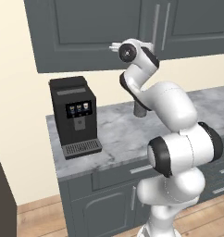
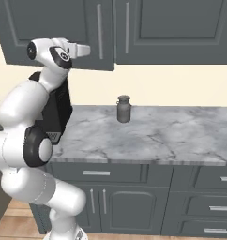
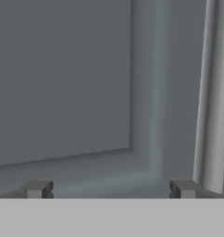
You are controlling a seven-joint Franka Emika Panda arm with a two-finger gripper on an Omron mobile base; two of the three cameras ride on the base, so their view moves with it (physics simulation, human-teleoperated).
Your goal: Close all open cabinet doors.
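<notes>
My arm (image 1: 171,152) is glossy white, built from fat rounded segments, with wide black bands ringing the joints. From the left base camera I can see a round dark cap with a pale ring on the side of the wrist joint (image 1: 128,52). The white links bulge like smooth shells between the dark rings. From the right base camera the hand (image 2: 77,48) ends in a boxy white block. On the hand camera I see two small, square-cut dark grey finger tips (image 3: 37,189).
</notes>
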